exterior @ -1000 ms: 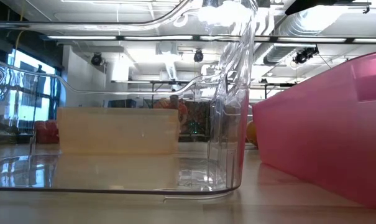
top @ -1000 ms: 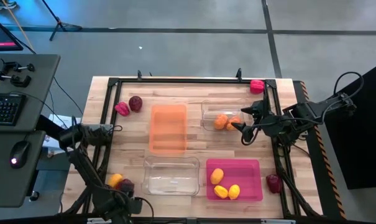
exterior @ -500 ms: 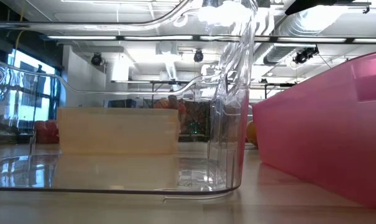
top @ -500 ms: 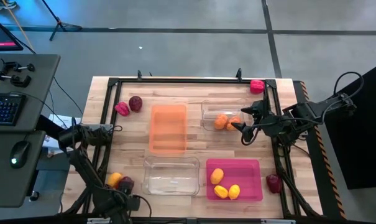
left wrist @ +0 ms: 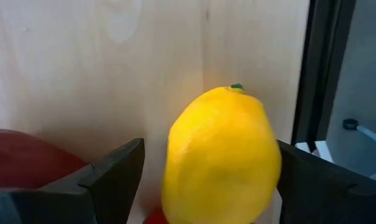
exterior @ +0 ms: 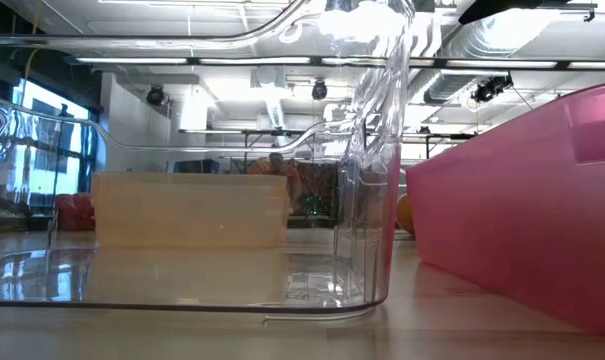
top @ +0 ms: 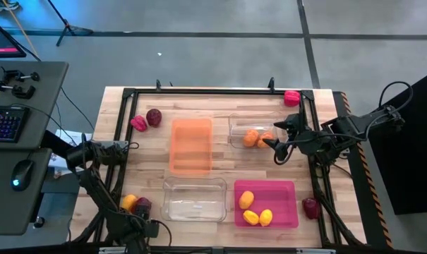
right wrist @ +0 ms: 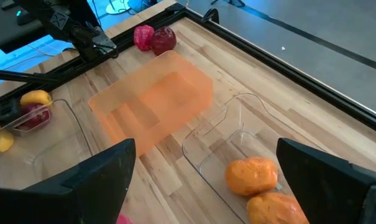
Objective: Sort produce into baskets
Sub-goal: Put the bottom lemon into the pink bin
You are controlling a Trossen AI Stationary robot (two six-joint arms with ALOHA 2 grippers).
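My left gripper (left wrist: 209, 186) is open at the table's near left corner, low over the table. A yellow lemon (left wrist: 222, 155) lies on the wood between its two fingers (left wrist: 116, 177), with a gap on one side. In the high view the lemon (top: 130, 203) lies beside a dark maroon fruit (top: 142, 207), which also shows in the left wrist view (left wrist: 26, 155). My right gripper (top: 277, 146) is open and empty above the near right end of the far clear basket (top: 236, 125), which holds two orange fruits (right wrist: 253, 174). My left gripper comes at the lemon from above, one finger on each side of it. One finger (left wrist: 312, 180) stands right at the lemon's skin; I cannot tell whether it touches. The lemon rests on the table.
An orange basket (top: 191, 144) lies mid-table, a clear basket (top: 194, 199) near it, and a pink basket (top: 284, 190) with three lemons beside that. A pepper (top: 138, 123) and a maroon fruit (top: 154, 116) lie far left, a pepper (top: 291, 97) far right, a maroon fruit (top: 310, 207) near right.
My left arm has crept a little toward the table's far left, at the lemon.
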